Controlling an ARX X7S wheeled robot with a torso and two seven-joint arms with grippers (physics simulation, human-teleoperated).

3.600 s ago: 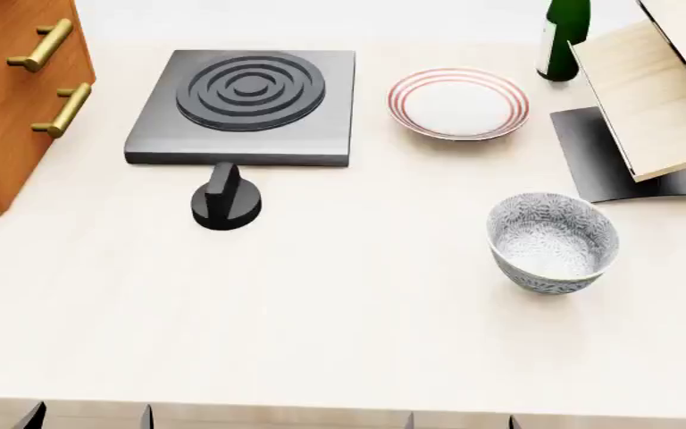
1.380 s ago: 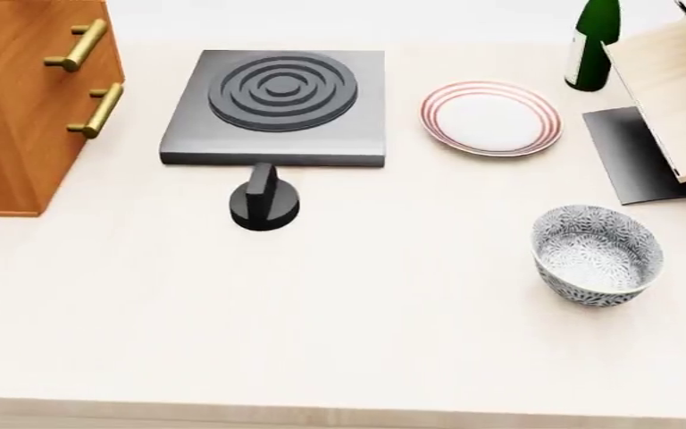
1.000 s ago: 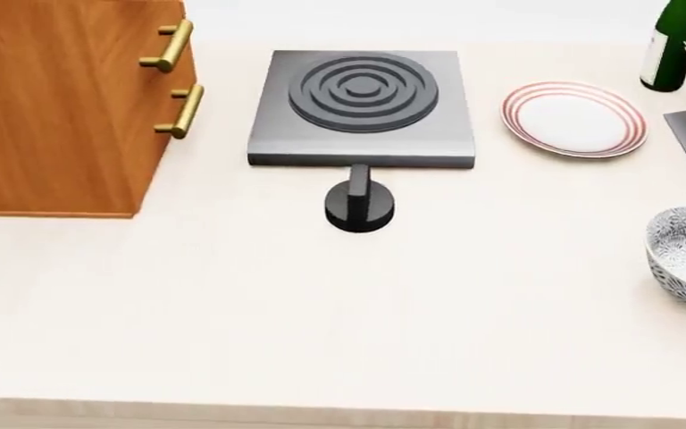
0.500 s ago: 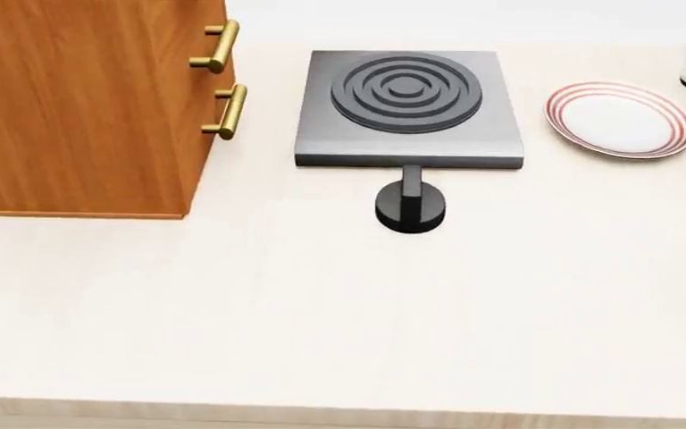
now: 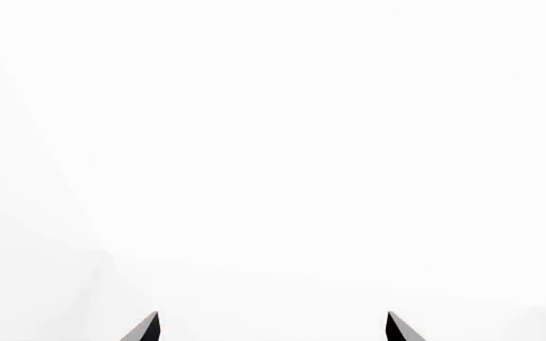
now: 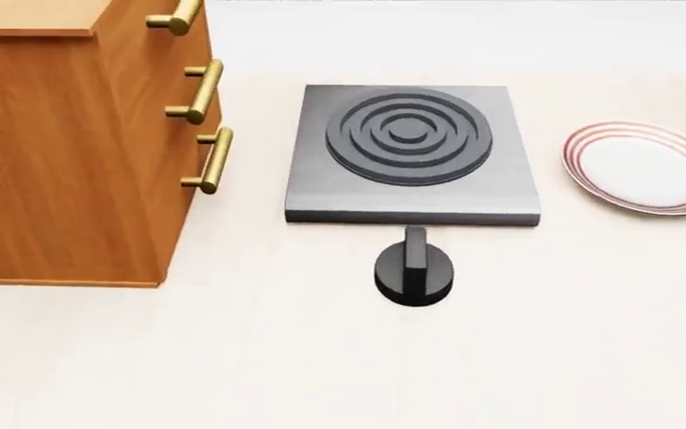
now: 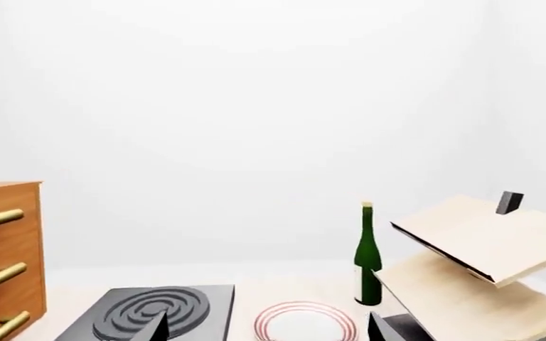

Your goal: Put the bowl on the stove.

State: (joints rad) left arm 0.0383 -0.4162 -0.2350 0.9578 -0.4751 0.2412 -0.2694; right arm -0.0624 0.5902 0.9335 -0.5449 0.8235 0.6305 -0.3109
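Your square dark grey stove slab [image 6: 413, 154] lies on the pale counter [image 6: 319, 366] behind the round black knob [image 6: 414, 268]; the speckled bowl is out of view, and both grippers' fingertips stand apart, holding nothing

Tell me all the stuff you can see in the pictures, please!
Stove: one, dark grey with round rings, middle of the counter.
Knob: one, black, just in front of the stove.
Plate: one, white with red rings, right of the stove.
Cabinet: one, brown wood with gold handles, left of the stove.
Bottle: one, green, behind the plate.
Shelf: one, pale slanted wooden boards, far right beside the bottle.
Counter: one, cream, under everything.
Bowl: none in view now.
Left gripper: two dark fingertips apart, facing a blank white wall.
Right gripper: two dark fingertips apart, facing the counter.
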